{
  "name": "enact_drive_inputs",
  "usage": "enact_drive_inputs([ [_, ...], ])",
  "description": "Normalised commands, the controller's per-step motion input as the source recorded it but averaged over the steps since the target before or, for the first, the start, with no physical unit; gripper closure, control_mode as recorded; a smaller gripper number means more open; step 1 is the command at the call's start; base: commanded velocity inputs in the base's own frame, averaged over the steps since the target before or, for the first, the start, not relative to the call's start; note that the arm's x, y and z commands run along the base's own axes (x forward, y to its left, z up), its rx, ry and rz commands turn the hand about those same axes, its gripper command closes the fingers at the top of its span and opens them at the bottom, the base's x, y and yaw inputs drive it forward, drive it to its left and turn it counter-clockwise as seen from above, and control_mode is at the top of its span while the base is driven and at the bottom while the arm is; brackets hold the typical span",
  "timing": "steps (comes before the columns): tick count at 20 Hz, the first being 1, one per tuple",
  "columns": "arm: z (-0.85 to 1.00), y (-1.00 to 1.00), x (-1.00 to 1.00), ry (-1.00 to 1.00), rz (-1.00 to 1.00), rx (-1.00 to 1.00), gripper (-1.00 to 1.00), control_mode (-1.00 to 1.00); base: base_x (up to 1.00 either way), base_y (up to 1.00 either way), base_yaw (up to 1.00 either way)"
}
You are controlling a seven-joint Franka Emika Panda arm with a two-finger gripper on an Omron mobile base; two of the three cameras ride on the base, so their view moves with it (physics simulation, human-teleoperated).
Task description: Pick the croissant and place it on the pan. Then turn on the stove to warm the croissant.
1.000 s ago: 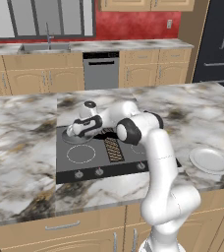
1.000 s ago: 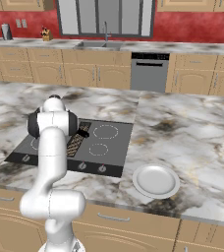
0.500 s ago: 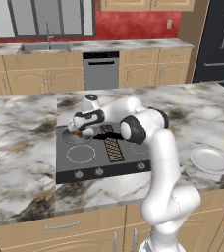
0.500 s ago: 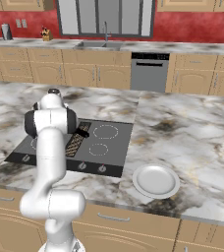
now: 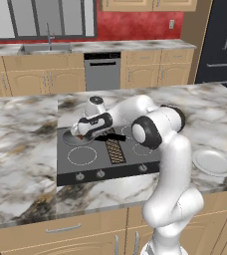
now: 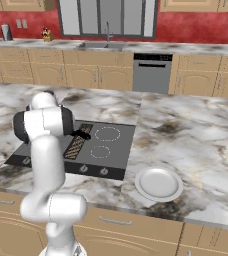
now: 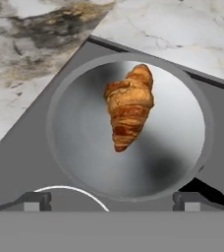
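The glossy white, tube-shaped robot arm (image 5: 171, 164) has rounded segments and dark grey bands at its joints, ending in a white hand with a black gripper (image 5: 80, 132) section.

A kitchen: stove (image 5: 105, 154), sink (image 5: 48, 48), wooden cabinets (image 5: 36, 74).

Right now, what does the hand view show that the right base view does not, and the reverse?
Hand view alone: the croissant lying inside the pan, free of the open gripper, whose fingertips stand wide apart.
Right base view alone: the white plate on the counter right of the stove, the front knobs, and the sink along the back wall.
Both: the dark stove surface and the marble counter.
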Motion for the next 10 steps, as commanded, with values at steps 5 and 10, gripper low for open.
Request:
enact_drive_inputs([
  [5, 0.03, -0.17, -0.6, 0.0, -0.03, 0.0, -1.0, -1.0, 0.0, 0.0, 0.0],
  [10, 0.24, -0.31, -0.43, 0.0, -0.12, 0.04, -1.0, -1.0, 0.0, 0.0, 0.0],
])
